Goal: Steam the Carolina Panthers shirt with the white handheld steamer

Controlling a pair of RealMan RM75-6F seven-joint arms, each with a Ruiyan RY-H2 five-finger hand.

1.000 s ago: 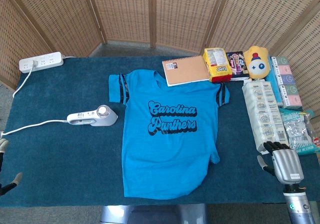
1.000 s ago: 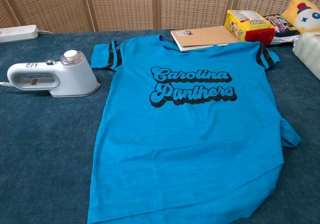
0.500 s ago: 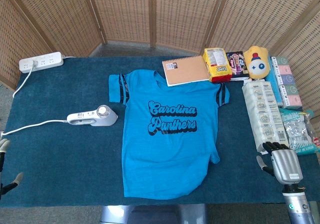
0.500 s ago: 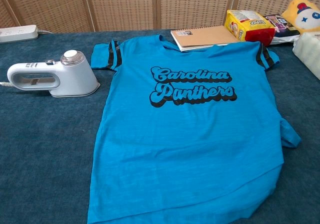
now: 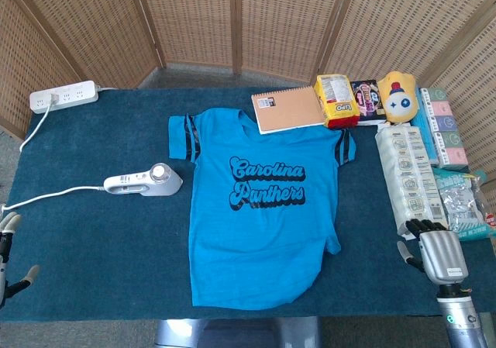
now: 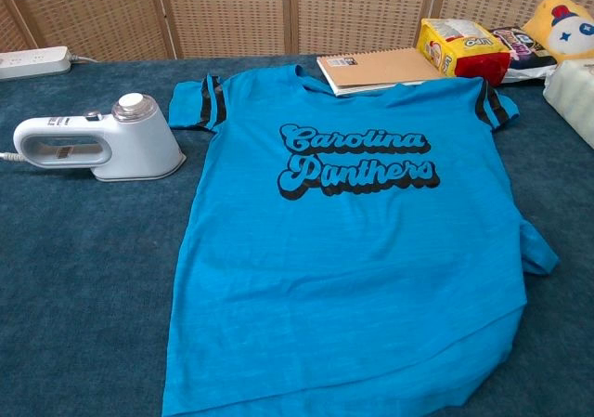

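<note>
A bright blue shirt (image 5: pixel 260 208) printed "Carolina Panthers" lies flat, face up, in the middle of the dark blue table (image 5: pixel 101 247); the chest view shows the shirt (image 6: pixel 353 241) filling the centre. The white handheld steamer (image 5: pixel 145 181) rests on the cloth just left of the shirt's sleeve, and its cord (image 5: pixel 46 197) runs off to the left. In the chest view the steamer (image 6: pixel 97 143) sits apart from the sleeve. My left hand (image 5: pixel 9 255) shows at the lower left edge, fingers apart, empty. My right hand (image 5: pixel 438 255) hovers at the lower right, holding nothing, far from the shirt.
A white power strip (image 5: pixel 63 96) lies at the back left. Behind the shirt's collar are a spiral notebook (image 5: pixel 288 109), a yellow snack bag (image 5: pixel 335 100) and a yellow plush toy (image 5: pixel 397 96). Long white packets (image 5: pixel 411 177) and boxes line the right edge.
My left hand's fingertips have crept slightly inward at the frame edge. The shirt, the steamer and my right hand have stayed put.
</note>
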